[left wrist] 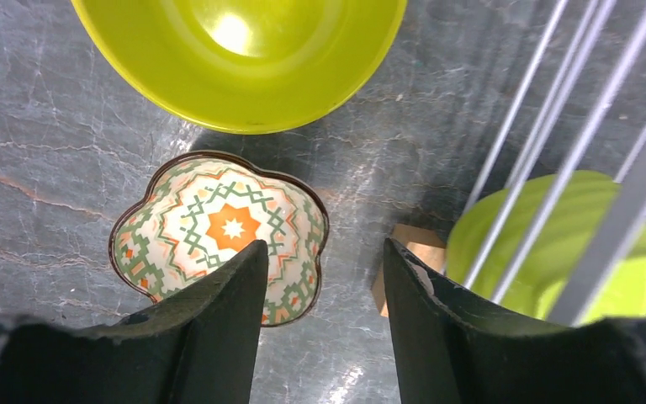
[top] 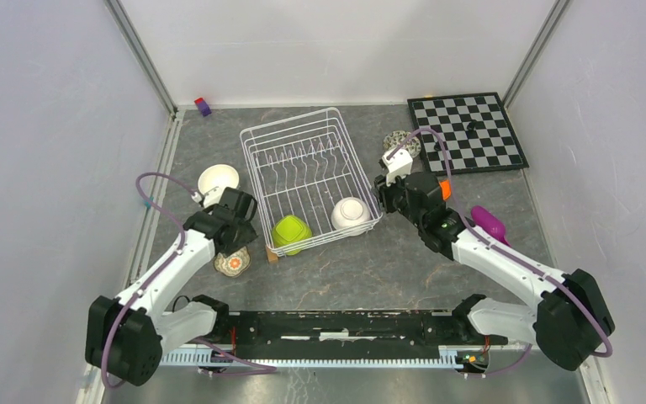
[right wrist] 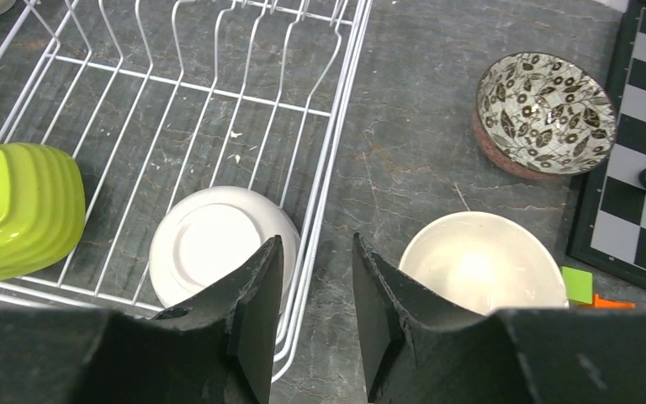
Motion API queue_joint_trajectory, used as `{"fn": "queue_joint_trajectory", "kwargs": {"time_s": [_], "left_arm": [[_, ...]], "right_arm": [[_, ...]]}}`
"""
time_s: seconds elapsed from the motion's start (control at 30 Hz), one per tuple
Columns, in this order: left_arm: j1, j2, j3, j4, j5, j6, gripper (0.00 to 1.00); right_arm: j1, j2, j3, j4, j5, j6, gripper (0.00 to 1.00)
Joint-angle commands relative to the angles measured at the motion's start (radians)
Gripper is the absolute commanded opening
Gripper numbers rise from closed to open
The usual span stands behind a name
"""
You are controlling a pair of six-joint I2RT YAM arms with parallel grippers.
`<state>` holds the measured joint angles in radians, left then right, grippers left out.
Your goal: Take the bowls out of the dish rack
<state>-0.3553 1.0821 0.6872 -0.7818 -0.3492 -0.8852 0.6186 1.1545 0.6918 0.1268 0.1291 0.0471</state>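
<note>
Looking first at the left gripper (left wrist: 324, 251): jaws parted to a middling gap, gripping nothing, table (left wrist: 50, 168) showing between them. Partly hidden by its left finger, at 9 o'clock of the gap, a scalloped patterned bowl (left wrist: 219, 223) with an orange star, upright on the table. At 12 o'clock, a lime green bowl (left wrist: 244, 67), also upright on the table, near the patterned one but not touching. At 3 o'clock, a small wooden block (left wrist: 410, 252) by the near corner of the dish rack (left wrist: 622, 219), and behind those wires a ribbed lime green bowl (left wrist: 555, 252), lying inside the rack.

Turning to the right gripper (right wrist: 316, 244): jaws narrowly apart, holding nothing, poised over the rack's right rim with the rim wire seen in the gap. At 9 o'clock, an overturned white bowl (right wrist: 210, 244) in the rack's near right corner, and further along at 9 o'clock the ribbed green one. At 3 o'clock, out on the table, a cream bowl (right wrist: 479, 261), upright. At 1 o'clock, a leaf-patterned bowl (right wrist: 547, 114), upright, just beside the chessboard (right wrist: 639, 185).

From above, one more: a round white bowl (top: 219, 178), upright on the table at 9 o'clock of the rack
</note>
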Motion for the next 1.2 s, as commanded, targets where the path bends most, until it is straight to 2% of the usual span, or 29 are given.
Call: {"fn": "queue_joint_trajectory", "kwargs": {"time_s": [0.0, 0.13, 0.17, 0.27, 0.43, 0.5, 0.57, 0.7, 0.73, 1.17], "left_arm": [[0.003, -0.072, 0.072, -0.034, -0.016, 0.000, 0.60], [0.003, -0.104, 0.142, -0.090, -0.025, 0.034, 0.62], [0.003, -0.110, 0.159, -0.106, -0.030, 0.039, 0.67], [0.003, -0.143, 0.210, -0.139, -0.033, 0.072, 0.69], [0.003, -0.241, 0.258, -0.112, 0.027, 0.168, 0.78], [0.003, -0.274, 0.262, -0.071, 0.112, 0.236, 0.89], [0.003, -0.297, 0.238, -0.009, 0.205, 0.286, 1.00], [0.003, -0.283, 0.187, 0.049, 0.314, 0.302, 1.00], [0.003, -0.272, 0.181, 0.058, 0.335, 0.302, 1.00], [0.003, -0.214, 0.147, 0.105, 0.364, 0.326, 1.00]], "right_arm": [[-0.003, 0.012, 0.054, 0.033, -0.040, 0.018, 0.42], [-0.004, 0.009, 0.057, 0.037, -0.052, 0.019, 0.43], [-0.004, 0.009, 0.058, 0.037, -0.055, 0.019, 0.43], [-0.003, 0.008, 0.055, 0.036, -0.077, 0.019, 0.45], [-0.004, 0.006, 0.037, 0.061, -0.093, 0.048, 0.51], [-0.004, 0.010, 0.034, 0.077, -0.116, 0.060, 0.54], [-0.004, 0.022, 0.038, 0.087, -0.139, 0.072, 0.61], [-0.002, 0.040, 0.039, 0.104, -0.208, 0.089, 0.94], [-0.002, 0.039, 0.036, 0.108, -0.219, 0.088, 0.98], [0.037, 0.092, 0.053, 0.095, -0.315, 0.082, 0.97]]}}
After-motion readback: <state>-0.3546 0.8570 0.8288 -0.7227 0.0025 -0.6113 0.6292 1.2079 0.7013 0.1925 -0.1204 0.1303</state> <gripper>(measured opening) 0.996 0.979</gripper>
